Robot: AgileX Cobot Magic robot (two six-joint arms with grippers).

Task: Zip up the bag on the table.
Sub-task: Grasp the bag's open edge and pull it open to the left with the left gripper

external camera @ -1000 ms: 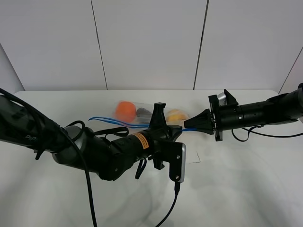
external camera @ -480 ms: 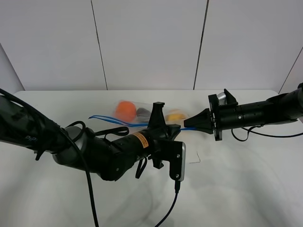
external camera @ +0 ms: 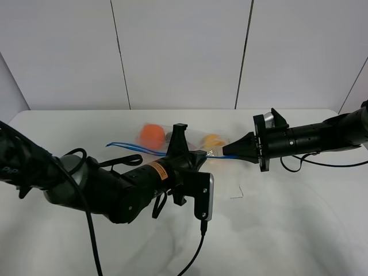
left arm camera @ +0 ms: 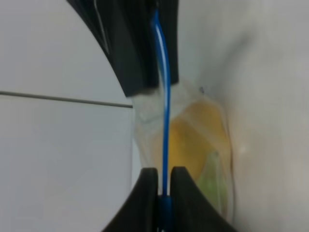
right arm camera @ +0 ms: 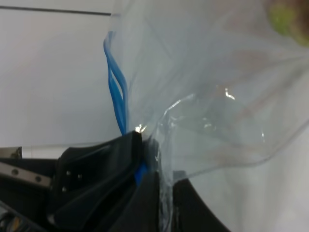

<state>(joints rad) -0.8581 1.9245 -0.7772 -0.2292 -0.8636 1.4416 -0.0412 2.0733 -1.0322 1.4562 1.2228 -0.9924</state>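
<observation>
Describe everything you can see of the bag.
The bag is clear, crinkly plastic with a blue zipper strip along one edge. It lies on the white table near the far side, with that edge lifted. An orange fruit and a yellow fruit show through. The left gripper pinches the strip midway; the right gripper pinches its end. Beyond the left gripper, toward the left of the high view, the strip's two halves stand apart, unclosed.

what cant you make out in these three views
Exterior high: black left arm covers the middle of the clear crinkly plastic zip bag, hiding how far its blue zipper strip is sealed.
Left wrist: fruit is a blurred yellow-green patch.
Right wrist: a green item is cut off by the frame edge and blurred.
</observation>
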